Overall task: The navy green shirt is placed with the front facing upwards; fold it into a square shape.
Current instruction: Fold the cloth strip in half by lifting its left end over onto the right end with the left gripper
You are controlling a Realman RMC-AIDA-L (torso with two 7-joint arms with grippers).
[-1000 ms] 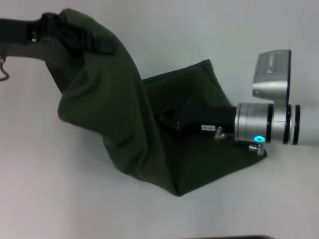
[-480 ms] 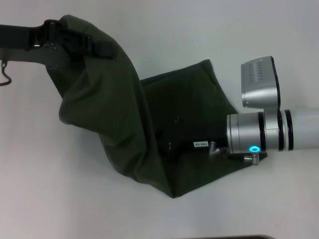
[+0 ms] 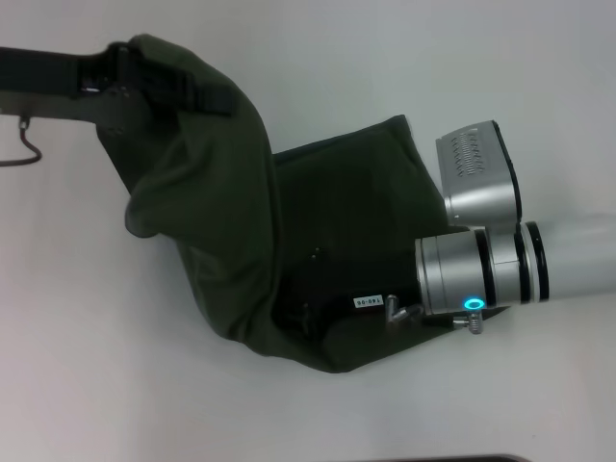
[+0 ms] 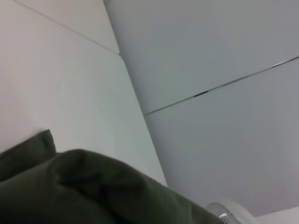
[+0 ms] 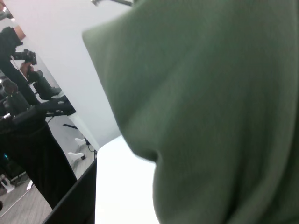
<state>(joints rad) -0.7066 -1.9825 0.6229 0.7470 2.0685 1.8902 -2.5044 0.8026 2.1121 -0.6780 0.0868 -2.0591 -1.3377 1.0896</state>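
From the head view, my left claw (image 3: 159, 87) sits at about ten o'clock, closed on a raised edge of the navy green shirt (image 3: 318, 250), which drapes down from it towards the middle of the white table (image 3: 115, 385). Over the last second this hold has drifted a little towards three o'clock, and the hanging cloth has narrowed and drawn in over the flat part. My right claw (image 3: 318, 308) reaches in from three o'clock and has slid towards seven o'clock, deeper across the lower part of the shirt; its fingers are dark against dark cloth, so I cannot tell whether they are open or gripping. I judge the fold is in mid-carry: the lifted side is crossing over, not yet laid down.

From my left wrist, I see only a rounded hump of green cloth (image 4: 93, 186) close below, with pale wall panels beyond.

From my right wrist, a slack fold of the shirt (image 5: 210, 116) fills most of the frame, with the table's edge (image 5: 74, 200) beyond it.
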